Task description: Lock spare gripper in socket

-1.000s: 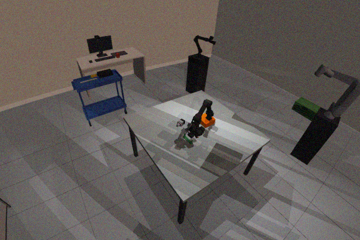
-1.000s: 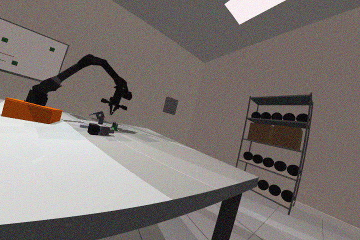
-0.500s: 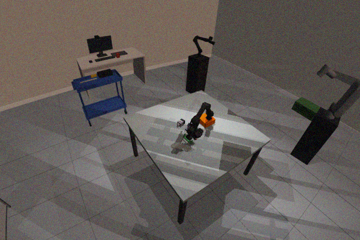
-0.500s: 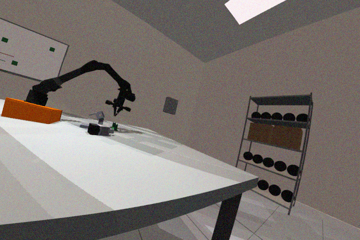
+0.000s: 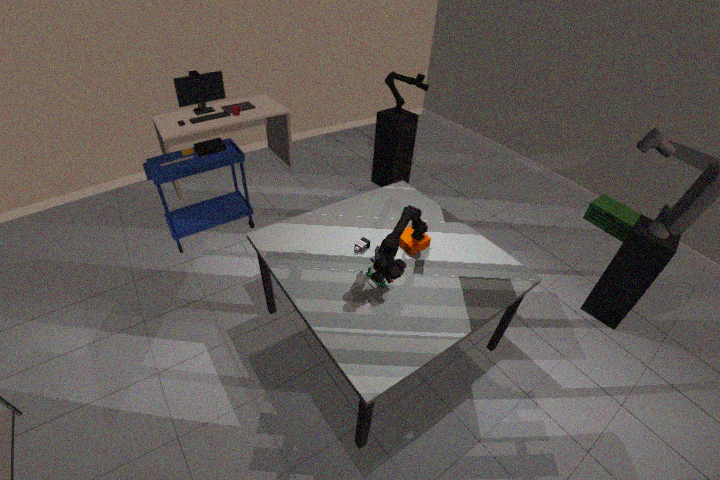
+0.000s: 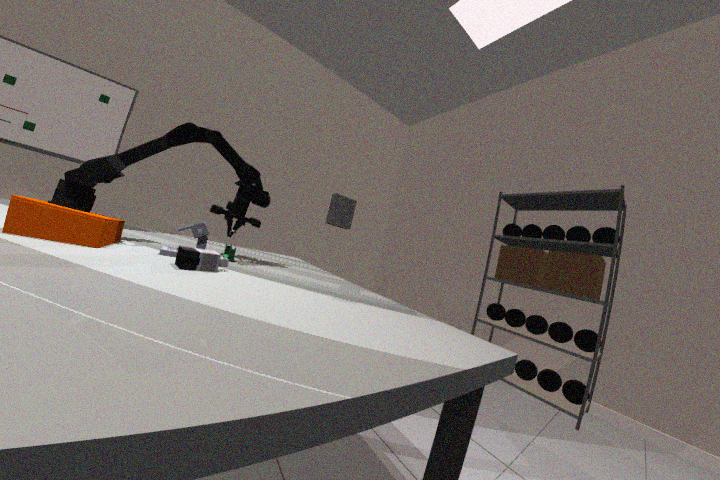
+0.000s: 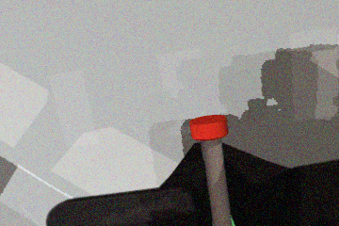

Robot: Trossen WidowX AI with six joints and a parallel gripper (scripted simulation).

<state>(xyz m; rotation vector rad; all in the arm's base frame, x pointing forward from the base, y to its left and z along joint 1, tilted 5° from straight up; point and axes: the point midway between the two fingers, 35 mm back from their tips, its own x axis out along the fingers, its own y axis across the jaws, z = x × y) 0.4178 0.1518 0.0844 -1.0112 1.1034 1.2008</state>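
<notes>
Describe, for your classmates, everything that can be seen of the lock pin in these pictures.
The lock pin is a slim, smooth grey rod topped by a flat red disc-shaped cap, wider than the shaft. It looks like plain metal with a plastic head. In the wrist view it stands along the claw's axis, cap end pointing away, its lower shaft clamped between the black fingers. Only the claw touches it; it is out of the socket and held above the table. In the other views it is too small to make out.
</notes>
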